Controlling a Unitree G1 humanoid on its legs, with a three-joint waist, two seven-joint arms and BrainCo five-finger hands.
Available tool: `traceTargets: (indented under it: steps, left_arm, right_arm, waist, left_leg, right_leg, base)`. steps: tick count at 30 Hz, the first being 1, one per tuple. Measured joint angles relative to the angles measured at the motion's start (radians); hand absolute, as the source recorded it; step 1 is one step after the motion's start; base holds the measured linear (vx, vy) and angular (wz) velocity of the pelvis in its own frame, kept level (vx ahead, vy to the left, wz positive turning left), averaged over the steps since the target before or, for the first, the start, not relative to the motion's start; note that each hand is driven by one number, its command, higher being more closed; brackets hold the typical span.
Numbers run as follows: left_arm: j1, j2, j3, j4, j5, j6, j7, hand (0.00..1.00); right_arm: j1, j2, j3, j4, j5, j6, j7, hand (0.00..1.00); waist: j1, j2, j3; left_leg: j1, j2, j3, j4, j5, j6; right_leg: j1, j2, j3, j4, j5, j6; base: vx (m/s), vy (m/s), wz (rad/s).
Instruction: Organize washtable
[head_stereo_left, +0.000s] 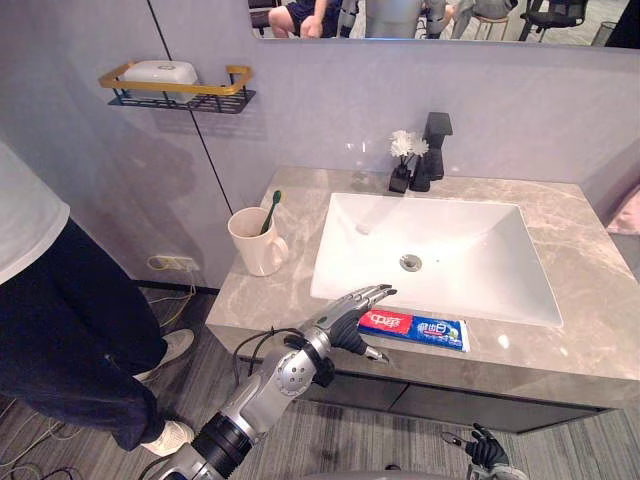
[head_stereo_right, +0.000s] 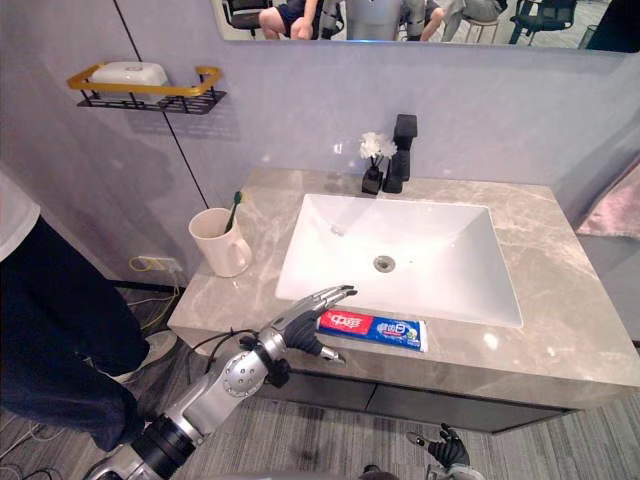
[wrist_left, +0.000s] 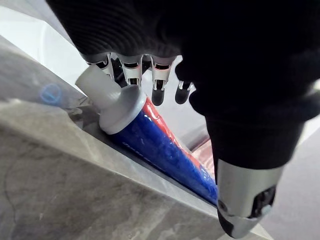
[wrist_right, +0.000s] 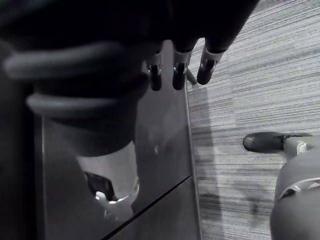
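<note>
Left eye view: toothpaste (head_stereo_left: 415, 328) flat along the counter's (head_stereo_left: 590, 270) front edge, before the sink (head_stereo_left: 440, 235); left hand (head_stereo_left: 350, 312) over its cap end; cup (head_stereo_left: 255, 245) with toothbrush (head_stereo_left: 271, 208) near the left edge.
Left wrist view: fingers (wrist_left: 157, 87) straight past the cap (wrist_left: 112, 102), released, gripping nothing.
Right wrist view: right hand (wrist_right: 178, 75) low above the floor (wrist_right: 250, 100), fingers relaxed.

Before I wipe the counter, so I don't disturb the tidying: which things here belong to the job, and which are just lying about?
Job: toothpaste tube, beside the open left hand; toothbrush; cream cup holding it.
Just there: black faucet; small vase of white flowers; wall shelf with a white soap box.
</note>
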Motion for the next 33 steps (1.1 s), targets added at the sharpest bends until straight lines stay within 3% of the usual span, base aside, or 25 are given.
traceTargets:
  steps: [8,9,18,26,33]
  left_arm:
    - [-0.034,0.000,0.006,0.046,0.007,0.007,0.004,0.00]
    - [-0.034,0.000,0.006,0.048,0.007,0.007,0.007,1.00]
    - [-0.050,0.000,0.007,0.080,0.029,-0.013,0.023,1.00]
    - [-0.106,-0.029,0.047,0.123,0.011,0.011,0.061,1.00]
    - [-0.119,-0.029,0.051,0.123,-0.004,0.013,0.064,1.00]
  right_arm:
    - [-0.009,0.000,0.002,-0.006,0.000,0.004,0.001,0.00]
    - [-0.009,0.000,0.002,-0.006,0.000,0.006,0.001,0.00]
    - [-0.012,-0.001,0.012,-0.006,0.000,0.008,0.002,0.00]
    - [-0.013,-0.002,0.022,-0.007,0.000,0.009,0.019,0.00]
    - [-0.017,-0.002,0.022,-0.007,0.000,0.010,0.019,0.00]
  waist:
    - [-0.011,-0.005,0.010]
    - [-0.011,-0.005,0.011]
    - [-0.012,-0.005,0.011]
    - [-0.037,0.000,0.018]
    - [-0.039,0.006,0.020]
  left_leg:
    - [0.001,0.001,0.013,-0.009,0.000,0.000]
    - [0.001,0.001,0.013,-0.010,0.000,0.000]
    - [0.002,0.001,0.021,-0.011,-0.001,-0.001]
    - [0.002,0.009,0.043,-0.016,-0.006,-0.009]
    - [0.005,0.009,0.058,-0.015,-0.009,-0.013]
  right_leg:
    - [-0.011,0.000,0.014,0.000,0.001,0.000]
    - [-0.012,0.000,0.015,0.000,0.001,0.000]
    - [-0.014,0.000,0.020,-0.001,0.003,0.001]
    - [-0.027,0.006,0.034,0.000,0.004,0.001]
    - [-0.028,0.006,0.040,0.000,0.004,0.001]
  base:
    - [-0.01,0.011,-0.06]
    - [0.00,0.000,0.00]
    - [-0.02,0.002,-0.02]
    - [-0.01,0.001,-0.08]
    - [0.00,0.001,-0.03]
